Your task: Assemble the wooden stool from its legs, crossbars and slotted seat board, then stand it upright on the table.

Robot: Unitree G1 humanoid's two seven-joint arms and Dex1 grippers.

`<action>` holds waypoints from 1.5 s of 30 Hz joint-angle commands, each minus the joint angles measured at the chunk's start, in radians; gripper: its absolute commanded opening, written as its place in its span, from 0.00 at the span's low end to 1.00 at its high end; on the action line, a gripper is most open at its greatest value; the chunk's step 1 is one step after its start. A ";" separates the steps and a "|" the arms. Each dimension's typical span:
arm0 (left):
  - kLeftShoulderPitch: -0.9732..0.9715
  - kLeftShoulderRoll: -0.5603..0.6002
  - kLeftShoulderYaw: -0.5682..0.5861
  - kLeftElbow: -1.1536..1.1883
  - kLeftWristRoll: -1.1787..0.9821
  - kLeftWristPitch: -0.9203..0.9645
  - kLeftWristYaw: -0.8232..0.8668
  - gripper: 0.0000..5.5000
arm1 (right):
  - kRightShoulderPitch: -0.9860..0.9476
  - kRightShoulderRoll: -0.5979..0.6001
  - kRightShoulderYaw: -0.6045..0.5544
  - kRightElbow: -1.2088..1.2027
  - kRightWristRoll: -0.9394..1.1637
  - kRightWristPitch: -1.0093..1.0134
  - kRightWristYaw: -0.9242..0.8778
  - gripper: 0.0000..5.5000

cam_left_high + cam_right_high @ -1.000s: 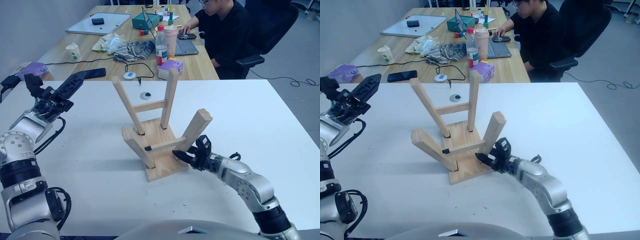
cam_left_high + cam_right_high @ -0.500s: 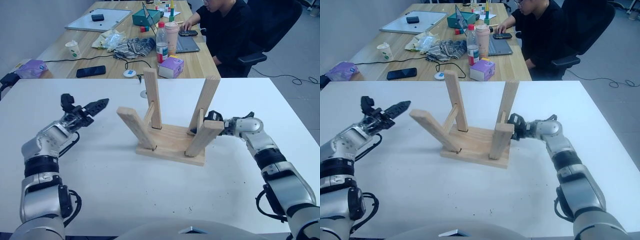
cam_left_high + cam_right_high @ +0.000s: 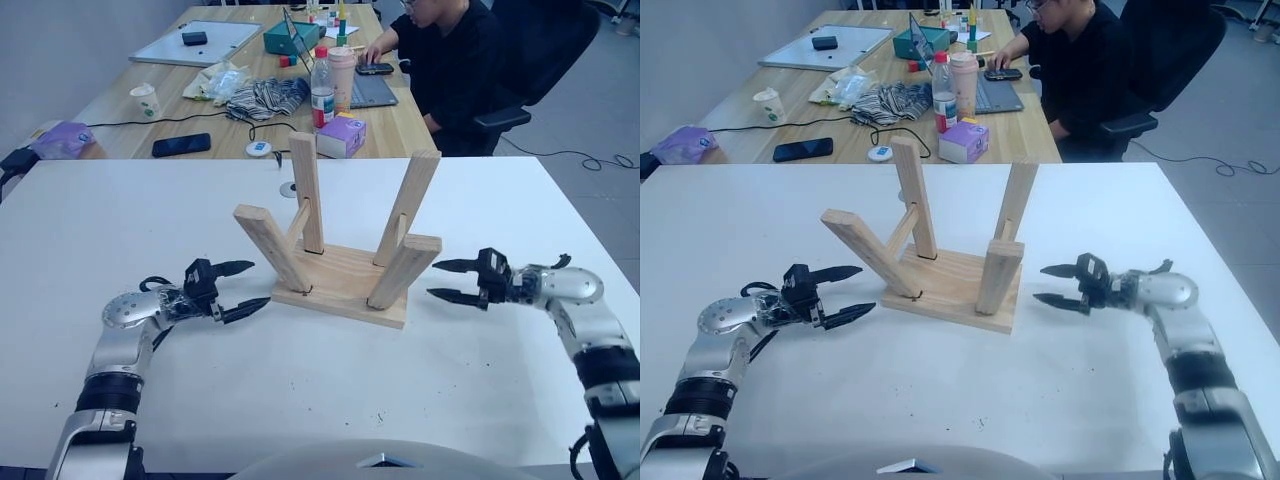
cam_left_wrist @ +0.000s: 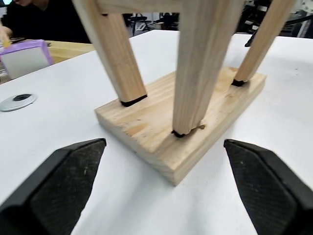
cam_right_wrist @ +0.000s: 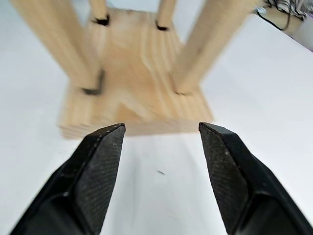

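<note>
Now the pale wooden stool (image 3: 335,272) sits upside down near the middle of the white table (image 3: 120,210). Its slotted seat board (image 3: 350,300) lies flat, its four legs (image 3: 307,192) point up, and two short crossbars (image 3: 297,222) join them in pairs. The left gripper (image 3: 255,285) and right gripper (image 3: 435,279) flank it without touching, the left spread wide, the right partly open, both holding nothing.

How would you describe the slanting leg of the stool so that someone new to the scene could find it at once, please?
On the white table, a wooden stool stands upside down with four legs in the air. Look at the near side, toward the left gripper: that leg slants outward toward the gripper, while its three neighbours stand straighter.
</note>
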 commanded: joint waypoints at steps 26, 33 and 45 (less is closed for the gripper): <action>-0.072 -0.077 -0.070 -0.123 -0.064 0.132 -0.092 0.33 | 0.022 0.218 0.087 -0.222 0.038 0.262 -0.151 0.23; 0.008 0.039 -0.029 -0.506 -0.321 0.680 0.013 0.27 | -0.014 0.116 -0.006 -0.461 0.290 0.761 -0.167 0.23; -0.208 0.104 0.102 -0.370 -0.665 1.587 0.382 0.21 | -0.337 0.204 -0.221 -0.238 0.582 1.698 -0.462 0.23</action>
